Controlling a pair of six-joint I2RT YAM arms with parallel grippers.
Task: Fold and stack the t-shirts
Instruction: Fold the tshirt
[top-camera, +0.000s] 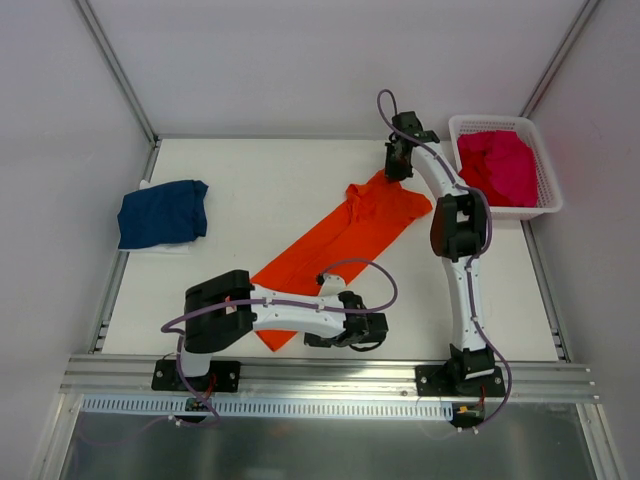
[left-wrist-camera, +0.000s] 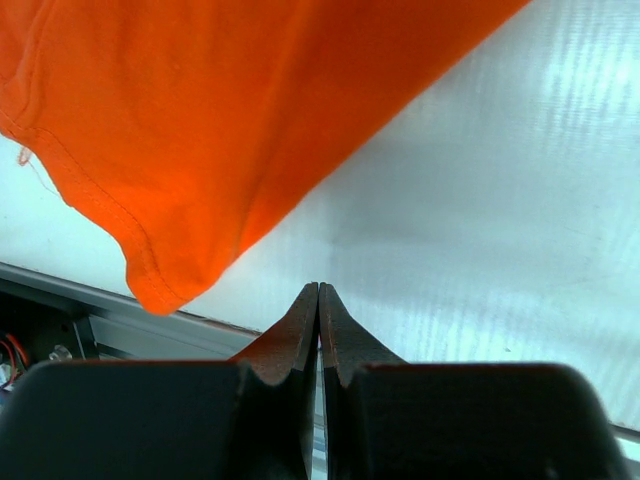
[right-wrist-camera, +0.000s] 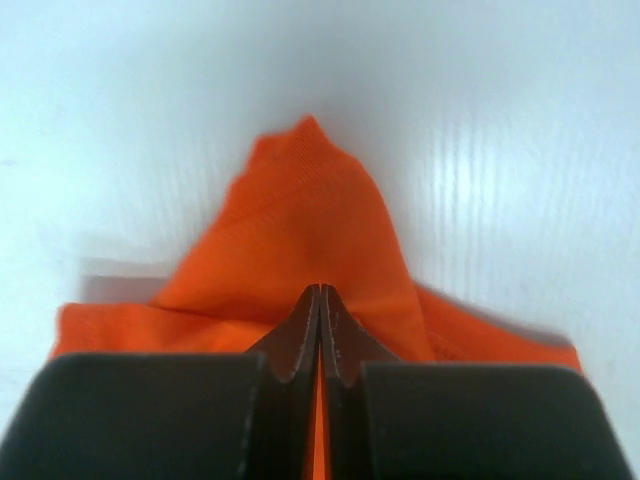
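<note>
An orange t-shirt lies as a long diagonal strip across the middle of the table. My right gripper is at its far end, shut and empty just over the orange t-shirt; cloth shows beneath the fingers. My left gripper is shut and empty just right of the strip's near corner, low over the bare table; its tips touch no cloth. A navy blue t-shirt lies folded at the left. Magenta-pink t-shirts are bunched in the basket.
The white lattice basket stands at the table's back right corner. A white sheet shows under the navy shirt. A metal rail runs along the near edge, close to my left gripper.
</note>
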